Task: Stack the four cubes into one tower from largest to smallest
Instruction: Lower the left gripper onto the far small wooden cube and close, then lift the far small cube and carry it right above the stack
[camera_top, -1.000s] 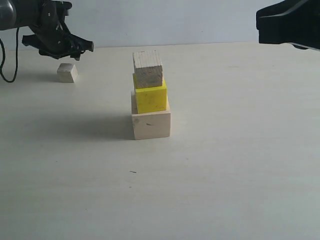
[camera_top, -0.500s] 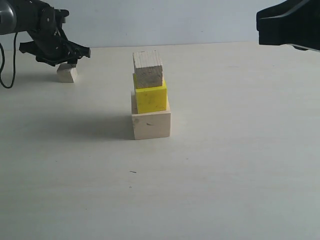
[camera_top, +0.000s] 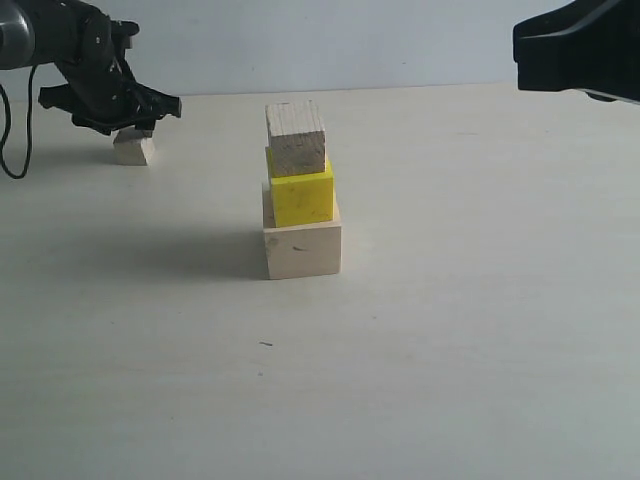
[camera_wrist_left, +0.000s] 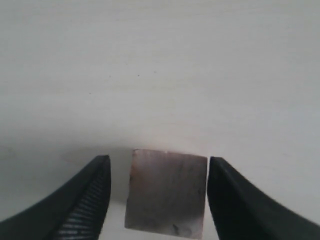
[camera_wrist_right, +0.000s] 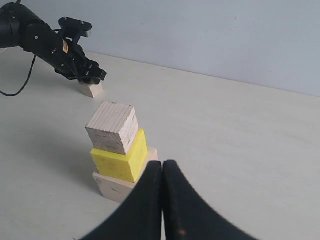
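A three-cube tower stands mid-table: a large pale wood cube (camera_top: 303, 250) at the bottom, a yellow cube (camera_top: 302, 195) on it, and a grainy grey-tan cube (camera_top: 296, 138) on top, slightly askew. The tiny pale cube (camera_top: 133, 149) rests on the table at the far left. My left gripper (camera_top: 112, 118) hangs low over it. In the left wrist view the open left gripper (camera_wrist_left: 159, 162) straddles the tiny cube (camera_wrist_left: 166, 195), with a gap on each side between the cube and the fingers (camera_wrist_left: 90, 200). My right gripper (camera_wrist_right: 162, 164) is shut and empty, held back from the tower (camera_wrist_right: 120, 150).
The right arm's black body (camera_top: 580, 45) hangs at the upper right above the table. A black cable (camera_top: 12, 130) loops down beside the left arm. A pale wall runs along the back of the light tabletop (camera_top: 450, 330).
The left gripper has moved left and down, from above and beside the tiny cube to straddling it. The tower and the right arm have not moved.
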